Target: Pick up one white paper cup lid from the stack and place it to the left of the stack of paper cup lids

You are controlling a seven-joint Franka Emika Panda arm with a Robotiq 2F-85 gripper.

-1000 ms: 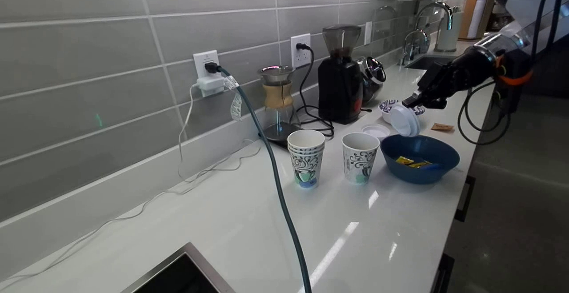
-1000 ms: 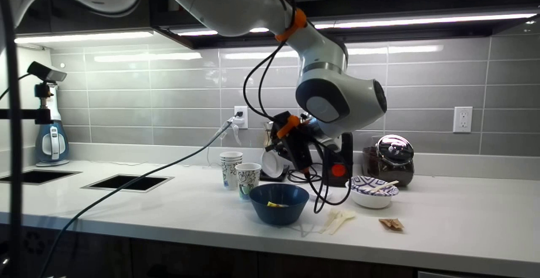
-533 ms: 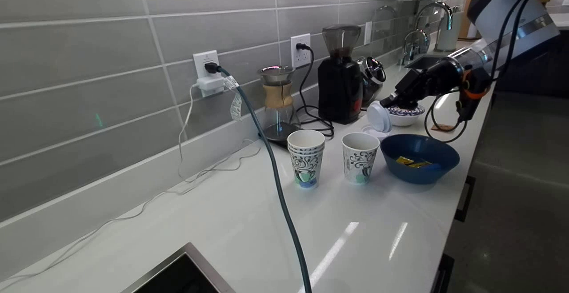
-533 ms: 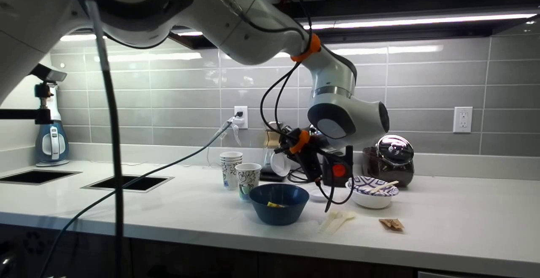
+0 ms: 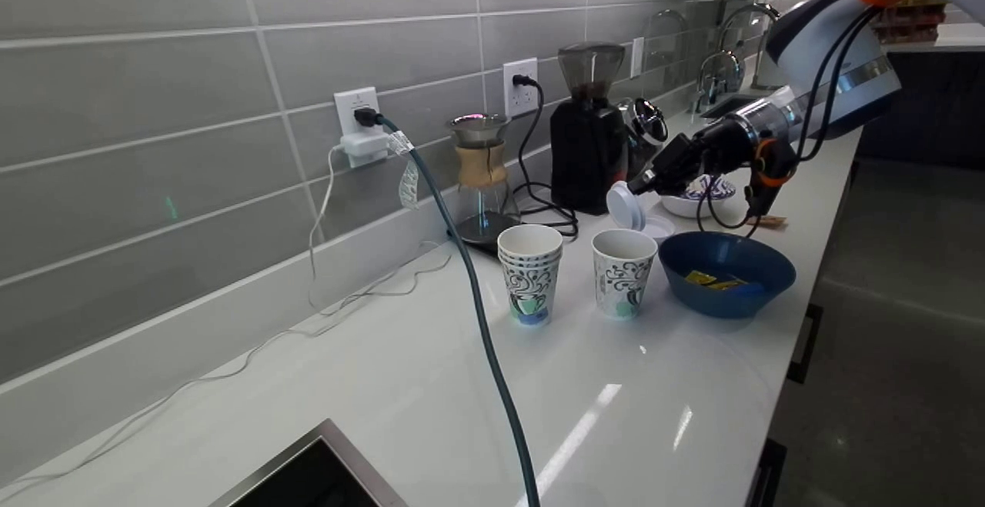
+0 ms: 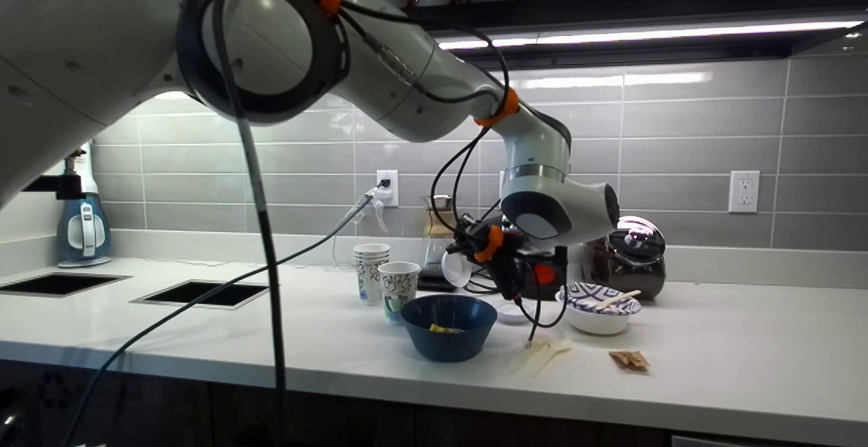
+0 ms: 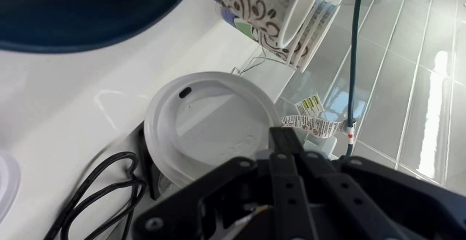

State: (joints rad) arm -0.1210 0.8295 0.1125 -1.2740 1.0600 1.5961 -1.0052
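My gripper (image 5: 637, 184) is shut on the rim of a white paper cup lid (image 5: 627, 205), held tilted above the counter. In the wrist view the lid's (image 7: 211, 120) top face with its sip hole shows beside the closed fingertips (image 7: 282, 134). I cannot tell whether more than one lid is held. The stack of paper cup lids (image 5: 660, 228) lies low on the counter beneath the gripper, partly hidden by the held lid. It also shows behind the blue bowl in an exterior view (image 6: 513, 313), and its edge shows in the wrist view (image 7: 8, 181).
A patterned paper cup (image 5: 622, 284) and a cup stack (image 5: 532, 284) stand near the blue bowl (image 5: 723, 299). A glass carafe (image 5: 483, 176), a black grinder (image 5: 586, 153) and cords line the wall. A patterned bowl (image 6: 595, 321) and wooden utensils (image 6: 542, 355) lie beyond.
The gripper has carried the lid left in an exterior view, from above the blue bowl to behind the single cup. In both exterior views the arm has swung along; the grip looks the same.
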